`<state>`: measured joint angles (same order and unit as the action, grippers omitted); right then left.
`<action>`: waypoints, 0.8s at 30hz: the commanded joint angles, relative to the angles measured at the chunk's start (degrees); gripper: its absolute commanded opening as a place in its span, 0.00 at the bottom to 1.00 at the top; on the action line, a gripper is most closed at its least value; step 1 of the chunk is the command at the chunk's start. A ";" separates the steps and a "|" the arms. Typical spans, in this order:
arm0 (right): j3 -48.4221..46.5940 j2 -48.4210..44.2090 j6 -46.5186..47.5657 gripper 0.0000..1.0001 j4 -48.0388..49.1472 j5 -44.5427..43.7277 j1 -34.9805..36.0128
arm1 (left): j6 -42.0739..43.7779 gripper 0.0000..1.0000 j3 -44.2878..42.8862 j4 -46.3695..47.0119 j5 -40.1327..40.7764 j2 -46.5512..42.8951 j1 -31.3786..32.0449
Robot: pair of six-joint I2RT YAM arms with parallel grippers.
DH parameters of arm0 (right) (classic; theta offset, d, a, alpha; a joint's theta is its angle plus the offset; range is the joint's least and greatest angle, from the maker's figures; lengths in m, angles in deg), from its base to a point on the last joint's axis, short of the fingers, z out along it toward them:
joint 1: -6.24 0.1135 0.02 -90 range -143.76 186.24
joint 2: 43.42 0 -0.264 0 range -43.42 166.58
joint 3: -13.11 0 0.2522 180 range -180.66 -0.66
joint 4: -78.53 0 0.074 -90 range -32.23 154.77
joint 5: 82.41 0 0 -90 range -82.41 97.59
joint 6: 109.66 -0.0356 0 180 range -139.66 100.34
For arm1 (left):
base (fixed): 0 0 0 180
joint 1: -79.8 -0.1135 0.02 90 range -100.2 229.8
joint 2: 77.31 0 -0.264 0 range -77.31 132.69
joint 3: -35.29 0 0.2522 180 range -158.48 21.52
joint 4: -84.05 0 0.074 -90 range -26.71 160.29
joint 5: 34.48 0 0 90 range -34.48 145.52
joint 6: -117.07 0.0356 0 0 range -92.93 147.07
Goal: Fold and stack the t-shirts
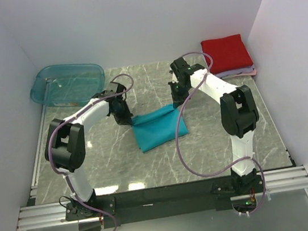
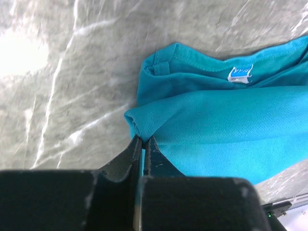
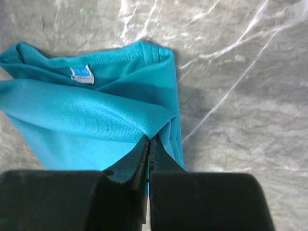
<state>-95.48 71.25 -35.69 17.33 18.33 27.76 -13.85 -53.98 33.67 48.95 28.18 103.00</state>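
Jaws pinched on teal t-shirt (image 1: 158, 127), both ends

Left gripper (image 2: 143, 139): jaws together on a fold at the shirt's left edge, middle of the worktop (image 1: 204, 148). Right gripper (image 3: 149, 140): same thin pinch, right edge. Red t-shirt (image 1: 225, 52) sits folded on lilac t-shirt (image 1: 250, 71), far right corner. Risk: uneven travel between arms could tug cloth from one pinch, skewing the fold or bunching the loose half.
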 commanded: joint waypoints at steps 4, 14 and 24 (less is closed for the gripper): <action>3.76 -1.73 -1.80 0.08 7.00 -0.72 -1.04 | 1.38 0.20 -1.49 4.10 2.00 -0.37 -0.26; 16.50 -18.41 -5.32 0.42 18.94 0.41 -1.13 | 0.41 0.89 7.36 9.80 5.69 -15.11 0.26; 29.87 -21.78 -7.96 0.43 43.82 28.96 -1.04 | -1.26 0.74 22.86 32.20 -5.97 -23.06 3.87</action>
<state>-67.40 46.38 -41.99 50.80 35.97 26.93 -14.18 -32.67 55.52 49.28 2.34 106.56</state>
